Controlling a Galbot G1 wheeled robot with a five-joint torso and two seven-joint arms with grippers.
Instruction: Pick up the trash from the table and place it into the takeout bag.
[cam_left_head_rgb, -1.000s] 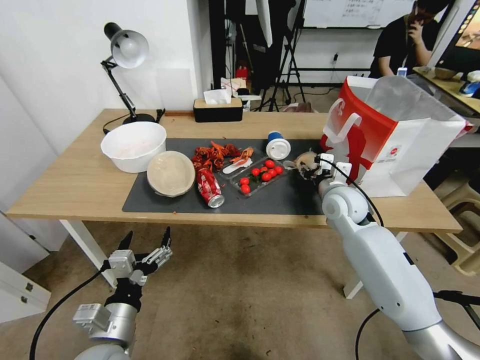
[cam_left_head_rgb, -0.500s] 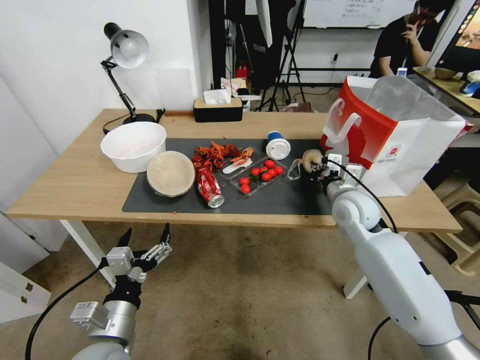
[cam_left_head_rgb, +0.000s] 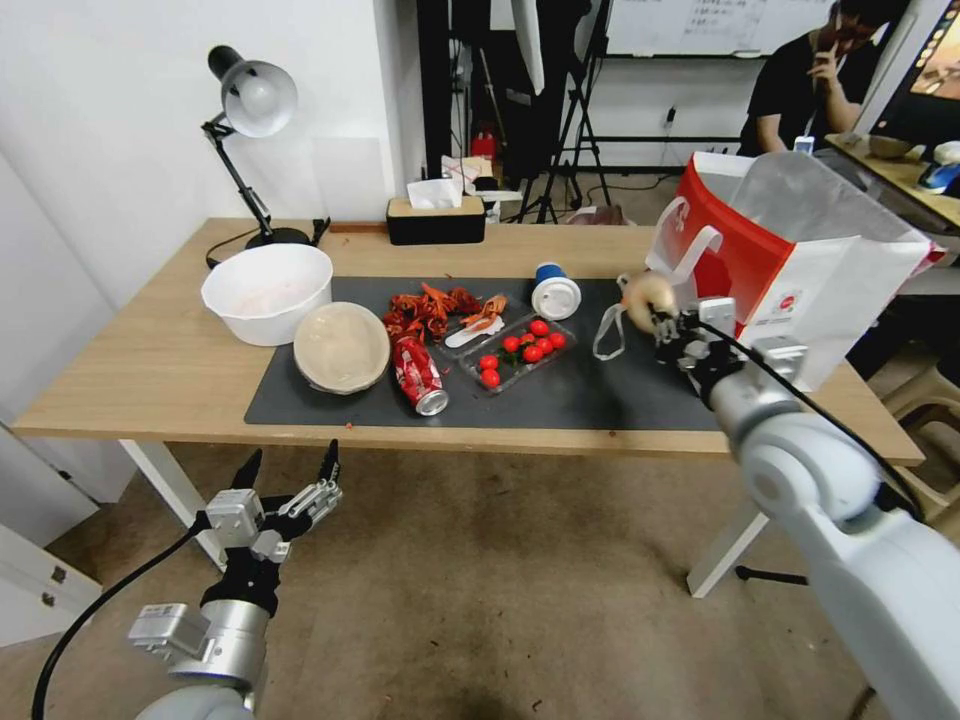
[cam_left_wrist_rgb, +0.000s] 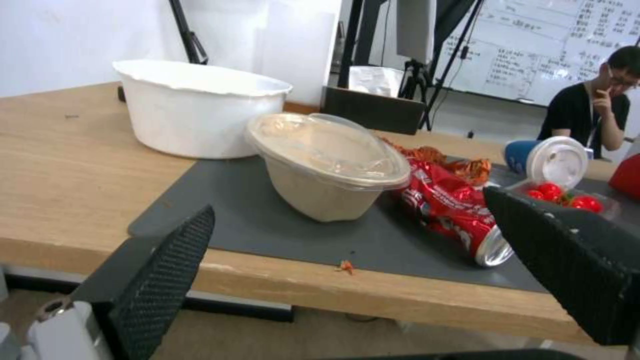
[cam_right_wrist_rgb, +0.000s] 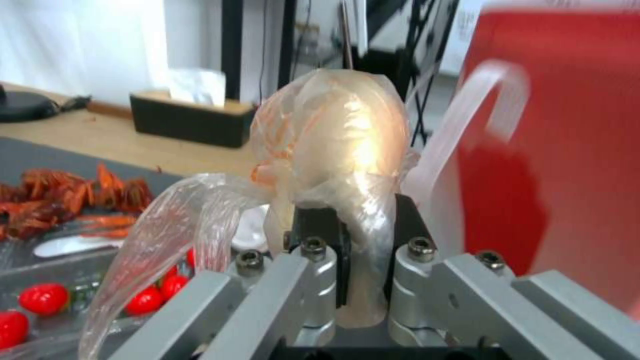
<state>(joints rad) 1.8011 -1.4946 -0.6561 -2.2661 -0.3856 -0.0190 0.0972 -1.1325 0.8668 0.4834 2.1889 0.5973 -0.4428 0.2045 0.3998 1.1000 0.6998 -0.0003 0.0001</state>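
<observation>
My right gripper (cam_left_head_rgb: 665, 322) is shut on the small beige lump (cam_left_head_rgb: 648, 297), which is wrapped in clear plastic film and held above the dark mat (cam_left_head_rgb: 560, 400), just in front of the red-and-white takeout bag (cam_left_head_rgb: 790, 270). The right wrist view shows the lump (cam_right_wrist_rgb: 340, 135) pinched in the gripper (cam_right_wrist_rgb: 347, 220), with the bag's (cam_right_wrist_rgb: 567, 125) red side close behind. On the table (cam_left_head_rgb: 150, 370) lie the round beige bowl (cam_left_head_rgb: 341, 346), the red soda can (cam_left_head_rgb: 420, 374) on its side and the blue-white lidded cup (cam_left_head_rgb: 555, 291). My left gripper (cam_left_head_rgb: 290, 458) is held open in front of the table's front edge.
A large white bowl (cam_left_head_rgb: 267, 292), a clear tray of cherry tomatoes (cam_left_head_rgb: 518, 352) and red crayfish shells (cam_left_head_rgb: 430, 305) share the mat area. A desk lamp (cam_left_head_rgb: 250, 100) and a black tissue box (cam_left_head_rgb: 436, 218) stand at the back. A stool stands to the right.
My right gripper has risen off the mat and moved right with the lump, closer to the bag. The left arm has hardly shifted.
</observation>
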